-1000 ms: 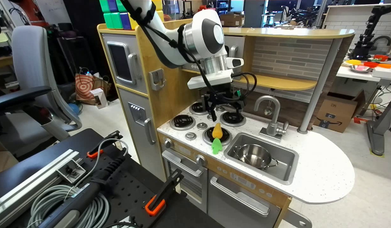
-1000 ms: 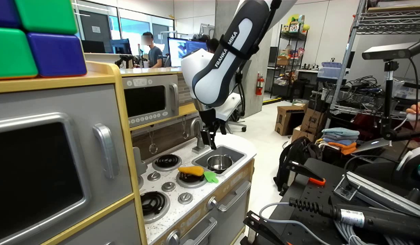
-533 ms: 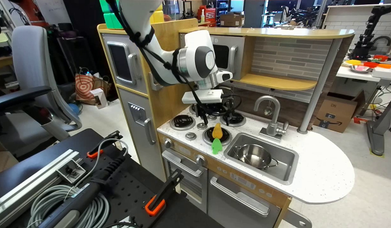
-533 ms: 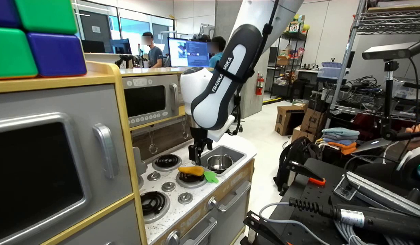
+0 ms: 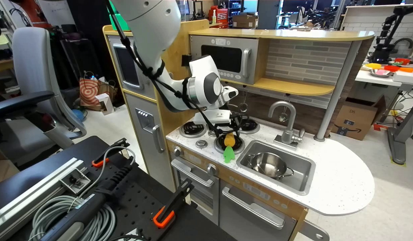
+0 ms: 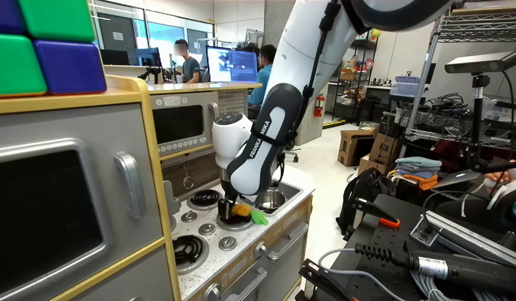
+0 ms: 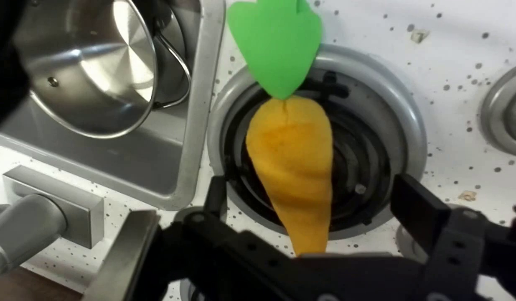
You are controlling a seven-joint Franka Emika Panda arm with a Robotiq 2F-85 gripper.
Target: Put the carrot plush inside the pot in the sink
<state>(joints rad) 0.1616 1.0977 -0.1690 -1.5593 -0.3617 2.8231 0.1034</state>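
Note:
The carrot plush (image 5: 229, 140) lies across a stove burner, green leafy end towards the counter's front edge; it also shows in an exterior view (image 6: 242, 210). My gripper (image 7: 310, 188) is open in the wrist view, one finger (image 7: 216, 194) on each side of the plush's narrow orange part, with gaps on both sides. The plush's tip is hidden behind the gripper body. In an exterior view the gripper (image 6: 230, 210) is low at the burner. The shiny pot (image 5: 269, 164) stands in the sink (image 5: 305, 185), beside the burner; the wrist view shows the pot (image 7: 95, 75) at upper left.
The grey faucet (image 5: 288, 124) rises behind the sink and shows at lower left in the wrist view (image 7: 36, 217). Other burners (image 6: 204, 198) and knobs (image 6: 207, 229) surround the plush. A shelf (image 5: 290, 86) and microwave (image 5: 223, 58) stand above the counter's back.
My gripper has come down from above the stove to around the plush's orange part, staying open. The plush and the pot have not moved.

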